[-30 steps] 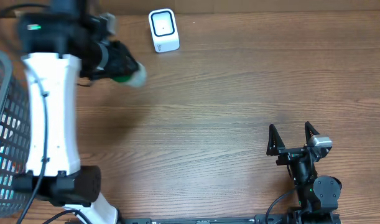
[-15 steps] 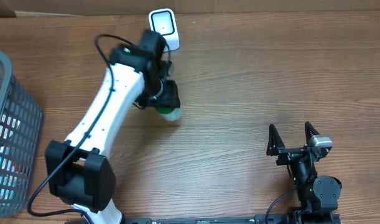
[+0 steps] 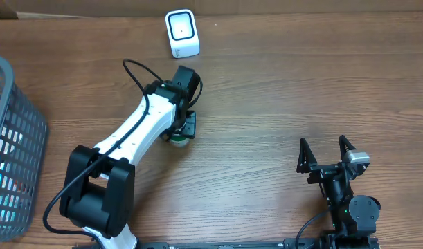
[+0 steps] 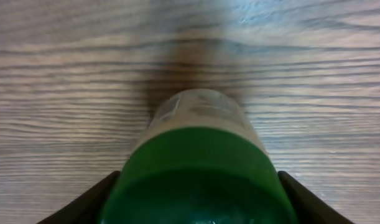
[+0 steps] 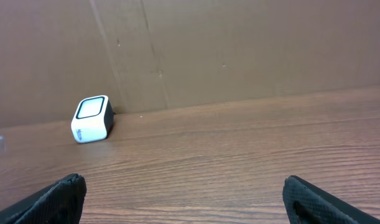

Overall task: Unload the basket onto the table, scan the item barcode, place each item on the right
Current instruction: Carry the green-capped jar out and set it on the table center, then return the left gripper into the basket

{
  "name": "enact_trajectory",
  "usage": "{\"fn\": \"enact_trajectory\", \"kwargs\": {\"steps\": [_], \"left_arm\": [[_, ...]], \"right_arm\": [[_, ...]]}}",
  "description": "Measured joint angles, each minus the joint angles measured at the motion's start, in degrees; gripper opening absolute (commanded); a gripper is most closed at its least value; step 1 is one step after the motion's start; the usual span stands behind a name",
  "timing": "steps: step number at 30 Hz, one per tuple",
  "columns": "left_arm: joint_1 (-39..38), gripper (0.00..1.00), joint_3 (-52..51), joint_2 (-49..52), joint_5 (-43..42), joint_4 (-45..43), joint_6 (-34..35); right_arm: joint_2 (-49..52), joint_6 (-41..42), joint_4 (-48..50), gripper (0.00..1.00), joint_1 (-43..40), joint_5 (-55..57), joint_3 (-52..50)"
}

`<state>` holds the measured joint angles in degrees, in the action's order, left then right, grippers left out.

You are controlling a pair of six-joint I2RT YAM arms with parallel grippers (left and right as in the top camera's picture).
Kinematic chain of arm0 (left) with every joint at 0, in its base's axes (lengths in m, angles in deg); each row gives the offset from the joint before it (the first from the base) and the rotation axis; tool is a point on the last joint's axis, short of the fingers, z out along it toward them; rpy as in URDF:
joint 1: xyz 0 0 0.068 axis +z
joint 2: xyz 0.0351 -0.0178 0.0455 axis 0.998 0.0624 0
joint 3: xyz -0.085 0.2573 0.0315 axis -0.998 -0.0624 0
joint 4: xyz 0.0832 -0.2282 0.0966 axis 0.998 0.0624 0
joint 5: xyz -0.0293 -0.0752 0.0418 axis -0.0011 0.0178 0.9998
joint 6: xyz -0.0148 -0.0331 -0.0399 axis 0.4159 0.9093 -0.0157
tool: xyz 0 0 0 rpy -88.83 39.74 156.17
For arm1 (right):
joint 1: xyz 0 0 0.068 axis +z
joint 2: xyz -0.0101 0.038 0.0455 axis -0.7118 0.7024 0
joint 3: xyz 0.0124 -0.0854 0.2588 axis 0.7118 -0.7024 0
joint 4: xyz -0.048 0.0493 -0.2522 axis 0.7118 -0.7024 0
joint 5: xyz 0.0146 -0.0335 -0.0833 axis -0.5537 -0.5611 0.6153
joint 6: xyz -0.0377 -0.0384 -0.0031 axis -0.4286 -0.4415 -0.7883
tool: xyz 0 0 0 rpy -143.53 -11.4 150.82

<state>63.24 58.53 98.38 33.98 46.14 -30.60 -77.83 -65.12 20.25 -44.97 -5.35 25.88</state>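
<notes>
Bottle, green with a pale far end, sits between the left jaws low over the desk, just left of its middle. From overhead only a small part of it shows under the left arm. The left jaws stand on both sides of the green body, and are opening to let it go. No barcode is visible on any side that the cameras see.

The scanner, a small white box with a dark-framed window, stands at 12 o'clock from the bottle, near the far edge and apart from it. The step in hand is probably to set the bottle down on the desk and let it go. To scan it well later, the new grip should be firm first. Then the printed side should be turned toward the window and held steady and close, with no jaw covering the code.

A wire basket stands at 9 o'clock, well apart. The right arm rests at 4 o'clock with its jaws wide open and empty. Nothing lies between the bottle and the scanner; only the left arm's own cable loops close to it.
</notes>
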Motion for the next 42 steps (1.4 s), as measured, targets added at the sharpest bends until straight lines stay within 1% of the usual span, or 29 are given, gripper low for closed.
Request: {"fn": "enact_trajectory", "kwargs": {"steps": [3,6,8,10,11,15,18,20,24,31,36,39,42], "left_arm": [[0.0,0.64,-2.21,0.0,-0.48,-1.88,0.9],[0.0,0.7,-2.97,0.0,-1.11,-2.1,1.31],[0.0,0.8,-2.97,0.0,-1.4,-2.47,1.66],[0.0,0.95,-2.97,0.0,-1.68,-2.62,2.12],[0.0,1.0,-2.97,0.0,-1.73,-2.69,2.29],[0.04,1.0,-2.67,0.0,-2.14,-1.75,2.45],[0.66,1.0,0.52,0.0,-2.12,3.06,2.43],[1.66,1.0,5.4,0.0,-1.97,7.69,2.43],[4.48,1.0,18.49,0.0,-0.98,16.37,2.4],[11.28,1.0,48.22,0.0,-0.09,31.39,2.23],[17.97,1.0,65.16,-0.09,0.26,39.52,2.21],[23.91,1.0,71.73,-0.46,0.5,42.36,2.21],[31.58,1.0,73.48,-1.99,0.66,42.42,2.23]], "right_arm": [[0.0,-0.02,-0.02,1.0,0.02,0.04,0.0],[0.0,0.0,0.0,1.0,0.02,0.0,0.0],[0.0,0.0,0.02,1.0,0.02,0.02,0.0],[0.0,0.0,0.0,1.0,0.02,0.0,0.0],[0.0,-0.02,-0.02,1.0,0.0,0.02,0.0],[0.0,0.0,0.02,1.0,0.02,0.0,0.0],[0.0,0.0,0.02,1.0,0.02,0.02,0.0],[0.0,-0.02,0.04,1.0,0.02,0.02,0.0],[0.0,-0.02,0.0,1.0,0.02,0.02,0.0],[-0.04,0.0,0.02,1.0,0.0,0.02,0.0],[-0.07,0.0,0.02,1.0,0.0,0.02,0.0],[-0.07,0.0,0.02,1.0,0.02,0.0,0.0],[-0.07,0.0,0.02,1.0,0.02,0.02,0.0]]}}
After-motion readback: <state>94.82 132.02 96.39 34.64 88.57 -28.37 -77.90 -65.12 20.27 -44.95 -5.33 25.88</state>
